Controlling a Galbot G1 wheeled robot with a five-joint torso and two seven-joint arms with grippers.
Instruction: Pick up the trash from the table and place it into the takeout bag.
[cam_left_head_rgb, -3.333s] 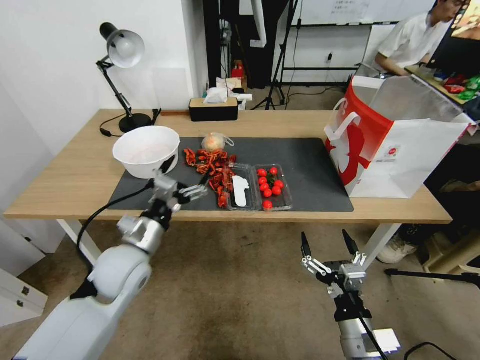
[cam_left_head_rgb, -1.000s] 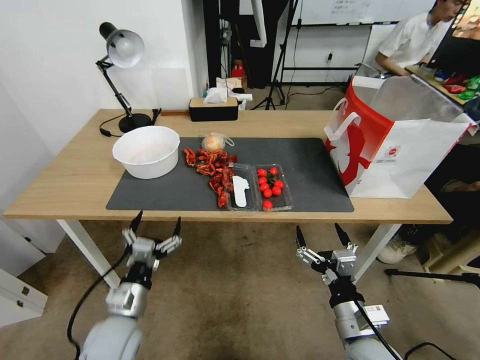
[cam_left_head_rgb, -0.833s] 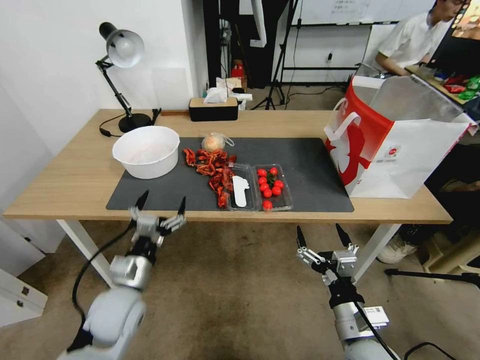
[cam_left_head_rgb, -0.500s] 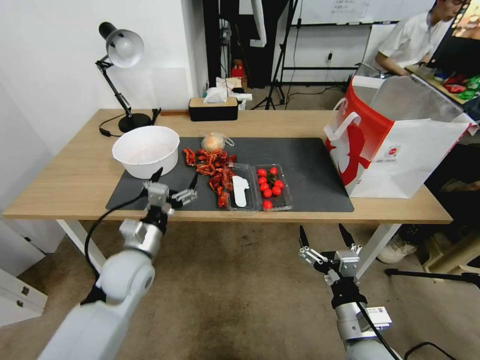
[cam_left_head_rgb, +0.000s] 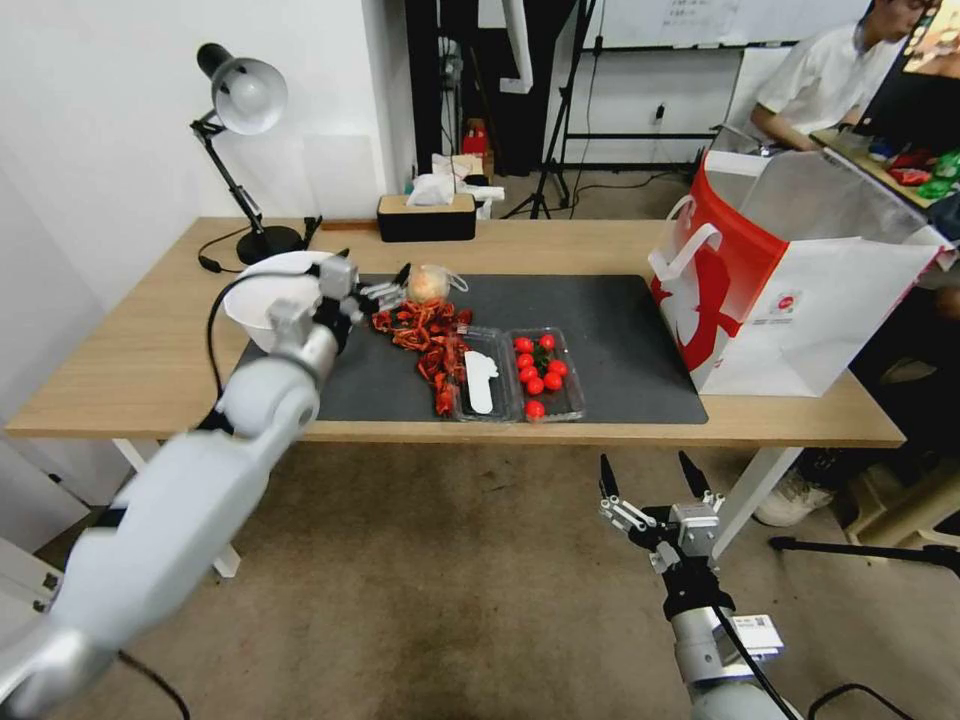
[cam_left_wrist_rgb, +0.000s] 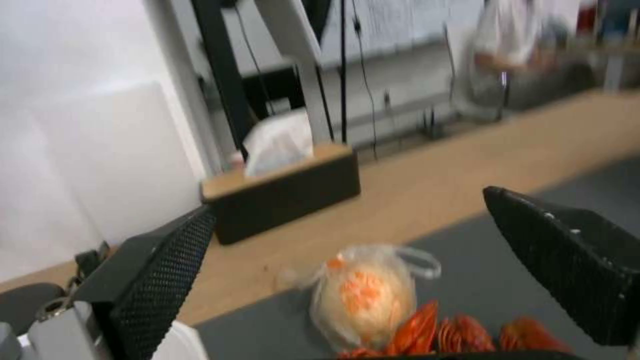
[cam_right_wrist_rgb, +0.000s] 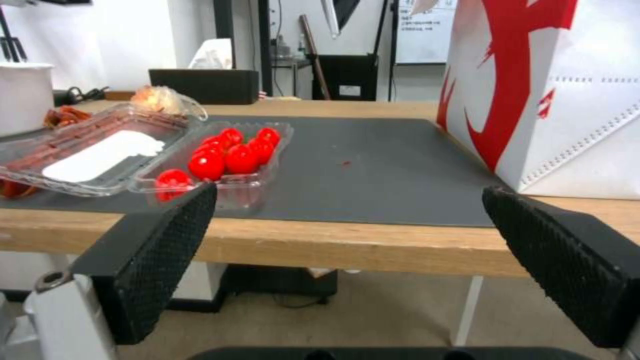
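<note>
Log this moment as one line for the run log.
left tool: open, over mat by knotted bag and red scraps | right tool: open, below table edge | takeout bag: upright, at table's right end

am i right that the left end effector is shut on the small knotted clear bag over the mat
Not quite. The left end effector is open over the mat, the knotted clear bag lying ungripped beyond and below its fingers. The left wrist view shows it.
</note>
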